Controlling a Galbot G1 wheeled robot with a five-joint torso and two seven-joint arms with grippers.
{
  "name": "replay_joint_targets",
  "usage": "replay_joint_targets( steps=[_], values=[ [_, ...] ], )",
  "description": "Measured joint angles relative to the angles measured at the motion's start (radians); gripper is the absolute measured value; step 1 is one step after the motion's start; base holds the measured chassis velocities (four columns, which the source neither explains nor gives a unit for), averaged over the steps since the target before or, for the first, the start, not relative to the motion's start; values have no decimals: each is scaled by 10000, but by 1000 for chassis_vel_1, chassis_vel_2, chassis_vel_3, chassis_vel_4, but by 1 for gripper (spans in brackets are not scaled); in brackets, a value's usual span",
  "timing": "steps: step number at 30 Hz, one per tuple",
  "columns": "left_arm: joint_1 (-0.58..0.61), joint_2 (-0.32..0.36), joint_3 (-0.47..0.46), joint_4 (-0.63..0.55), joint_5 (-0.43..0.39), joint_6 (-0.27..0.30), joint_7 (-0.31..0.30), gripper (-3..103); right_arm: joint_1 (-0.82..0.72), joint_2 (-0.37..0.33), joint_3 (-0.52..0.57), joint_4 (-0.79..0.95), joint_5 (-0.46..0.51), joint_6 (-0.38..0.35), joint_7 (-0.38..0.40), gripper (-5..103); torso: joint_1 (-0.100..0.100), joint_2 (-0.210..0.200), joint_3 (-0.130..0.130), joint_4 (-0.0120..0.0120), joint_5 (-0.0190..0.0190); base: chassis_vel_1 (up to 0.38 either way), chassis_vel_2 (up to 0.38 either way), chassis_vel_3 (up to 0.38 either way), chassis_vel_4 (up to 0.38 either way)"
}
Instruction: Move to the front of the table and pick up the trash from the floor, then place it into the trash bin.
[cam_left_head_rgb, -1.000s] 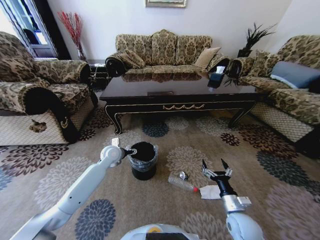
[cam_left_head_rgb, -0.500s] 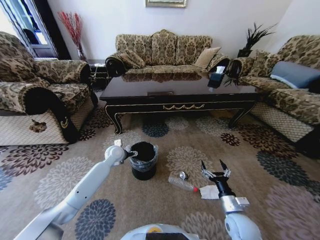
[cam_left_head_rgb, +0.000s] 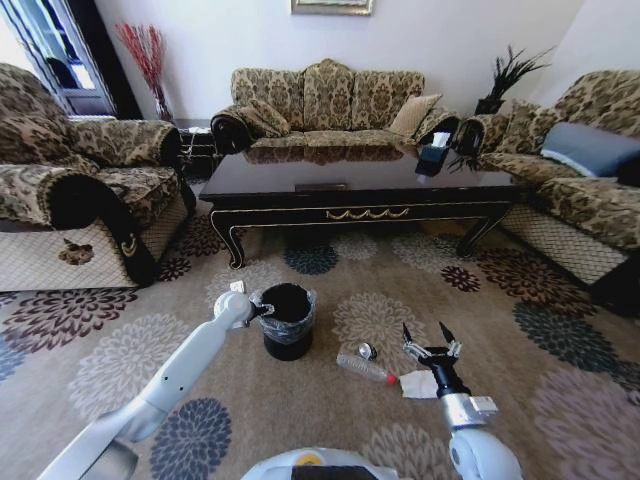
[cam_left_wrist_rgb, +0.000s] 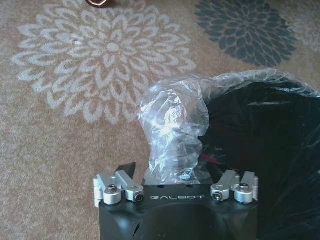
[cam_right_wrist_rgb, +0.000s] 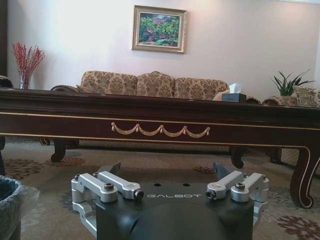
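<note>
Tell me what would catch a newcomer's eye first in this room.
The long dark table in the middle of the room, ringed by patterned sofas. Nearer, on the flowered carpet, the left gripper is closing on the bag at the rim of the black bin, while the open right gripper hovers over a bottle and white paper.

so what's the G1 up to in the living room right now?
It's in front of the table cleaning trash off the floor. The left end effector is at the rim of the trash bin, right against the clear plastic liner. The right end effector is open, well above the carpet and the crumpled paper, with nothing in it. The red-capped bottle and a small round bit lie on the floor between bin and paper.
</note>
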Motion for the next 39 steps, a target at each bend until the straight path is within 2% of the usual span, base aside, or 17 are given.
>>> replay_joint_targets(
  steps=[4, 6, 7, 8, 10, 13, 14, 16, 17, 19, 22, 29, 39],
  values=[
    [22, -42, -26, 70, 142, -8, 154, 64, -10, -15, 26, 7, -2, 0, 15, 100, -1, 2, -2, 1, 0, 0, 0, 0, 0],
    [31, -42, -28, 81, 171, -20, 190, 64, -5, -15, 28, 1, -2, 0, 17, 100, -2, 2, -2, 1, 0, 0, 0, 0, 0],
    [46, -31, -30, 85, 197, -31, 219, 53, 7, -9, 23, -11, -2, -1, 20, 100, -1, 2, -2, 0, -1, 0, 0, 0, 0],
    [52, -15, -32, 81, 197, -33, 226, 47, 15, 2, 13, -19, -3, -1, 21, 100, -2, 2, -2, -2, -2, 0, 0, 0, 0],
    [60, 3, -33, 68, 195, -32, 228, 47, 23, 9, 0, -32, -6, -1, 22, 100, -2, 3, -1, -2, -3, 0, 0, 0, 0],
    [88, 78, -34, 28, 155, -31, 251, 31, 44, 28, -45, -64, -18, -1, 23, 100, -1, 2, 1, -4, -6, 0, 0, 0, 0],
    [88, 78, -34, 28, 155, -31, 251, 31, 44, 28, -45, -64, -18, -1, 23, 100, -1, 2, 1, -4, -6, 0, 0, 0, 0],
    [102, 82, -52, 34, 152, -29, 261, 20, 54, 28, -59, -48, -5, -5, 41, 100, -1, 2, 0, -4, -5, 0, 0, 0, 0],
    [110, 79, -73, 47, 152, -29, 265, 20, 50, 27, -65, 4, 23, -17, 56, 100, -1, 3, 0, -5, -4, 0, 0, 0, 0],
    [135, 76, -109, 70, 187, -28, 233, 10, 36, 15, -63, 78, 54, -29, 74, 100, -2, 3, -1, 0, -1, 0, 0, 0, 0],
    [190, 92, -138, 58, 211, -19, 216, 3, 17, -5, -42, 104, 76, -35, 84, 100, -2, 3, -1, 4, 4, 0, 0, 0, 0],
    [327, 208, -194, -101, 217, -16, 205, 3, -3, -7, -37, 72, 76, -35, 94, 100, -1, 3, 1, -3, -3, 0, 0, 0, 0],
    [904, 896, -510, -1028, -233, 25, -6, 0, 52, -102, 104, 28, 171, -111, 271, 100, 5, -3, 8, -5, -16, 0, 0, 0, 0]
  ],
)
